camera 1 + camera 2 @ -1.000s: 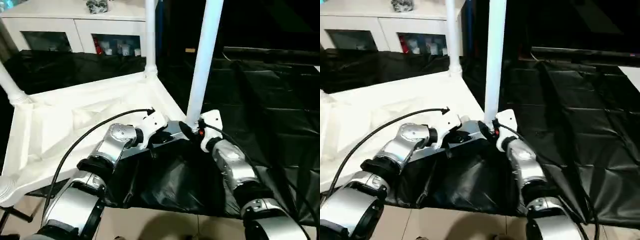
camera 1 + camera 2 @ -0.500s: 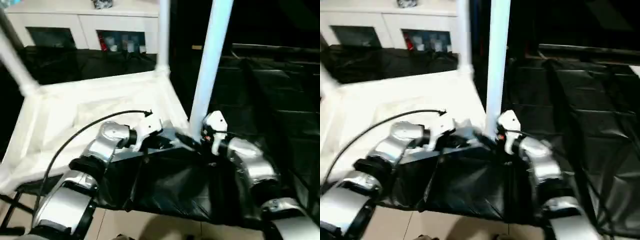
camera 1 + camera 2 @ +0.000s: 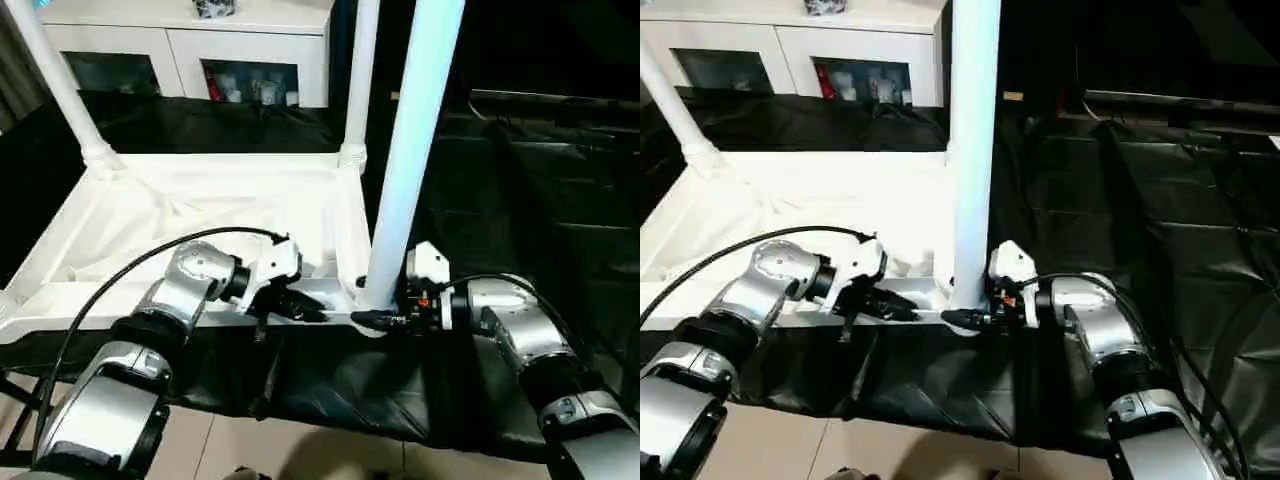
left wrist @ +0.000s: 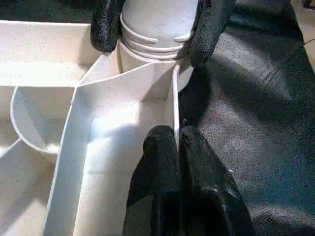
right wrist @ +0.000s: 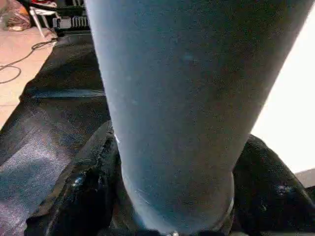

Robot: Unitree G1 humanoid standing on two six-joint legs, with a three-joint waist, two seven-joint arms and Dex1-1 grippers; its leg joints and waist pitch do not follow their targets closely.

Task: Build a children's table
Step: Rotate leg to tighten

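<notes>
Tabletop, white ribbed plastic rectangle (image 3: 200, 215), lies underside up on black sheeting (image 3: 520, 200). Left claw (image 4: 176, 142) pressed together, pinching the tabletop's thin near edge wall. Right claw (image 4: 155, 29) straddles the base of the near white tubular leg (image 3: 410, 150), upright in its corner socket, fingers (image 5: 78, 196) on both sides.
</notes>
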